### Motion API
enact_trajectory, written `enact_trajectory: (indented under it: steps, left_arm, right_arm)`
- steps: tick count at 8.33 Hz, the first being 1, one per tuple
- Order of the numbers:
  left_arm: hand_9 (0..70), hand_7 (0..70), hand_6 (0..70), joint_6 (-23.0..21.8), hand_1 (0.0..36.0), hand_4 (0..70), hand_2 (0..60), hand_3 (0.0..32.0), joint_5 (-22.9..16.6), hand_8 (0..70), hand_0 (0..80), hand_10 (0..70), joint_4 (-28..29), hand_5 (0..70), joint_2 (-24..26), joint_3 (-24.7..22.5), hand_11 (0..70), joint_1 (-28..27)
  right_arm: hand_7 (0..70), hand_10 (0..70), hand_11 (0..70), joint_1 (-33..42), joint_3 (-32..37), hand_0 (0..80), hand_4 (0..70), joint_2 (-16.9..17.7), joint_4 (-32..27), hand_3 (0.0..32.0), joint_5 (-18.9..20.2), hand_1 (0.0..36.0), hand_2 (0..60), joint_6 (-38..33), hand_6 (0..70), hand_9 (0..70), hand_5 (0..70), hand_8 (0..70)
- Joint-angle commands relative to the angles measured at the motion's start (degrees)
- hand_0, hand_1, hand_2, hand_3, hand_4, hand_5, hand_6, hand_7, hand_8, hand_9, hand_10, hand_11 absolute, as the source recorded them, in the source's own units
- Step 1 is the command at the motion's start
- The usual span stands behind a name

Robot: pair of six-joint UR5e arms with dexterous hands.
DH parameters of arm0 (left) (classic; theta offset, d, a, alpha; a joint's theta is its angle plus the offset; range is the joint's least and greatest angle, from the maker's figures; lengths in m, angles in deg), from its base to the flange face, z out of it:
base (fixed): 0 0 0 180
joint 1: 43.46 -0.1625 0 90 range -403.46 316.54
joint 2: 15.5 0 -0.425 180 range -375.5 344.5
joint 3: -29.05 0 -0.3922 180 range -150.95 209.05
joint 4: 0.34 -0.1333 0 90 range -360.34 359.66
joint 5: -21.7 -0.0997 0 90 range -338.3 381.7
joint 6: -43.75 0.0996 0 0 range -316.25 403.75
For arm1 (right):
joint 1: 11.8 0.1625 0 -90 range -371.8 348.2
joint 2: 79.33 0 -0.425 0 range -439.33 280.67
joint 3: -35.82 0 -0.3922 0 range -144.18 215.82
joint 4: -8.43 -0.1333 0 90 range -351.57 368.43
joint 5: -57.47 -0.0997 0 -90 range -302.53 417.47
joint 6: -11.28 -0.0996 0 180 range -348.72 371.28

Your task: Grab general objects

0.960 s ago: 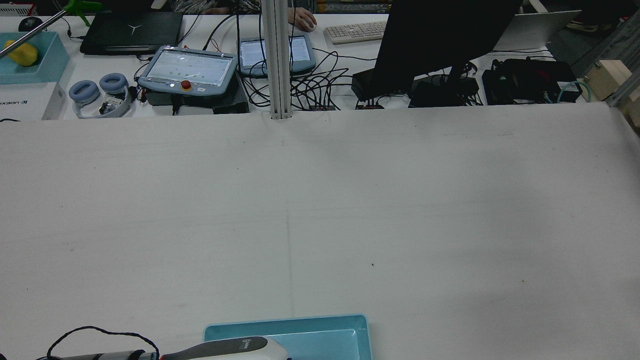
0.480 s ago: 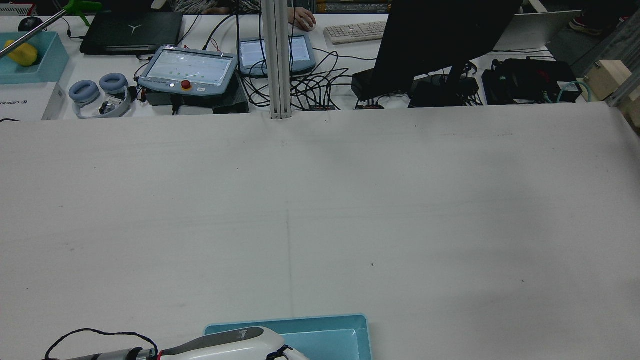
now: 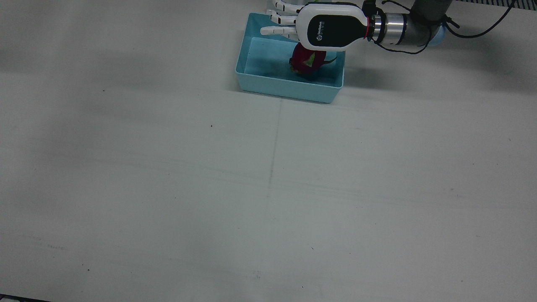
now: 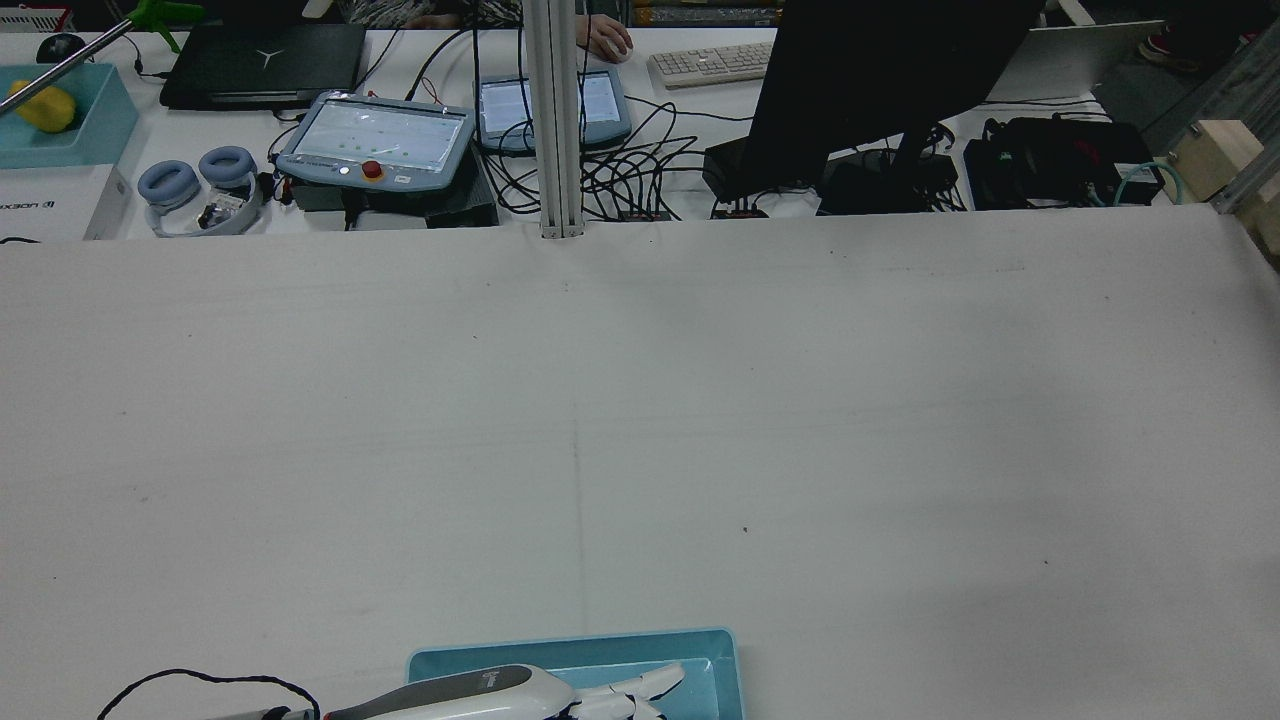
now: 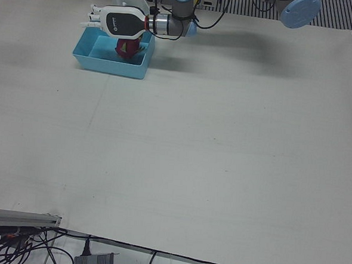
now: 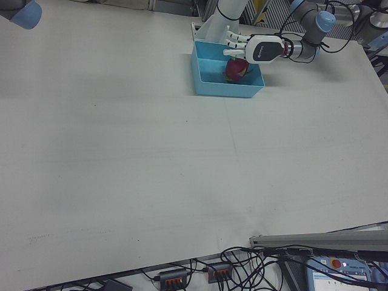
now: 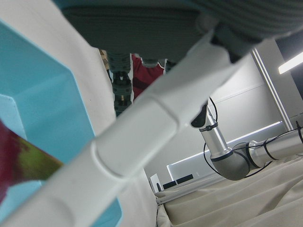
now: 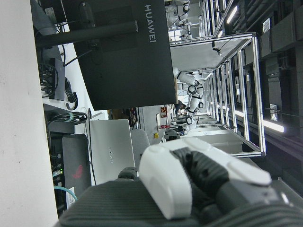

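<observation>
Hovering over the light blue bin (image 3: pixel 268 86), the left hand (image 3: pixel 319 27) shows its white shell and black back panel to the front view, with its fingers (image 3: pixel 279 19) stretched out straight and apart toward the bin's far wall. Whether it holds anything cannot be told; the hand is only a little open, palm down. Directly under it, inside the bin, lies a dragon fruit (image 3: pixel 308 63), magenta with green-tipped scales, resting in the half of the bin nearer the robot's left arm. Whether the palm touches the fruit cannot be told from above; in the left-front view the dragon fruit (image 5: pixel 127 48) sits just beneath the left hand (image 5: pixel 120 22), and in the right-front view the fruit (image 6: pixel 236 70) shows below the hand (image 6: pixel 257 48) with a sliver of bin wall (image 6: pixel 227 91) in front. The left hand view shows one white finger (image 7: pixel 142 132) crossing the frame, the blue bin (image 7: pixel 42 113) behind it and a patch of the red and green fruit skin (image 7: pixel 19 163) at the lower left. In the rear view only the hand's top (image 4: pixel 500 692) and the bin's far rim (image 4: pixel 570 645) show at the bottom edge. The bin stands on the white worktop (image 3: pixel 268 188) close to the robot's side

The right hand appears only in its own camera (image 8: pixel 199 182), up close; I cannot tell whether it is open or closed
</observation>
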Motion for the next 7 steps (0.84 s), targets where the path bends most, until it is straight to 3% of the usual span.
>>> enact_trajectory:
  steps: [1, 2, 4, 5, 6, 7]
  left_arm:
    - [6.8, 41.1, 1.6, -4.8, 36.0, 0.0, 60.0, 0.0, 0.1, 0.0, 80.0, 7.6, 3.3, 70.0, -4.1, 0.5, 17.3, 1.2]
    - [8.6, 50.2, 12.3, -8.7, 36.0, 7.5, 60.0, 0.0, 0.0, 1.4, 80.0, 7.3, 7.8, 70.0, -7.1, 1.5, 16.5, 7.9]
    - [15.2, 70.0, 40.1, -16.5, 36.0, 34.8, 60.0, 0.0, -0.6, 7.0, 80.0, 6.6, 15.1, 70.0, -10.5, 6.6, 14.8, 19.1]
    - [17.2, 70.0, 46.6, -16.8, 36.0, 41.5, 60.0, 0.0, -1.3, 8.3, 80.0, 5.8, 14.6, 70.0, -11.5, 7.0, 13.5, 26.5]
    - [18.6, 70.0, 53.9, -17.4, 36.0, 47.4, 60.0, 0.0, -4.6, 9.7, 80.0, 8.7, 15.1, 70.0, -12.5, 8.4, 17.5, 33.9]
    - [18.6, 70.0, 67.2, -17.7, 36.0, 59.9, 60.0, 0.0, -5.1, 12.4, 80.0, 8.8, 15.6, 70.0, -12.7, 10.1, 17.4, 39.5]
  right_arm:
    - [0.0, 0.0, 0.0, 0.0, 0.0, 0.0, 0.0, 0.0, 0.0, 0.0, 0.0, 0.0, 0.0, 0.1, 0.0, 0.0, 0.0, 0.0]
    - [0.0, 0.0, 0.0, 0.0, 0.0, 0.0, 0.0, 0.0, 0.0, 0.0, 0.0, 0.0, 0.0, 0.1, 0.0, 0.0, 0.0, 0.0]
    - [0.0, 0.0, 0.0, 0.0, 0.0, 0.0, 0.0, 0.0, 0.0, 0.0, 0.0, 0.0, 0.0, 0.1, 0.0, 0.0, 0.0, 0.0]
    - [0.0, 0.0, 0.0, 0.0, 0.0, 0.0, 0.0, 0.0, 0.0, 0.0, 0.0, 0.0, 0.0, 0.1, 0.0, 0.0, 0.0, 0.0]
    - [0.0, 0.0, 0.0, 0.0, 0.1, 0.0, 0.0, 0.0, 0.0, 0.0, 0.0, 0.0, 0.0, 0.0, 0.0, 0.0, 0.0, 0.0]
    - [0.0, 0.0, 0.0, 0.0, 0.1, 0.0, 0.0, 0.0, 0.0, 0.0, 0.0, 0.0, 0.0, 0.0, 0.0, 0.0, 0.0, 0.0]
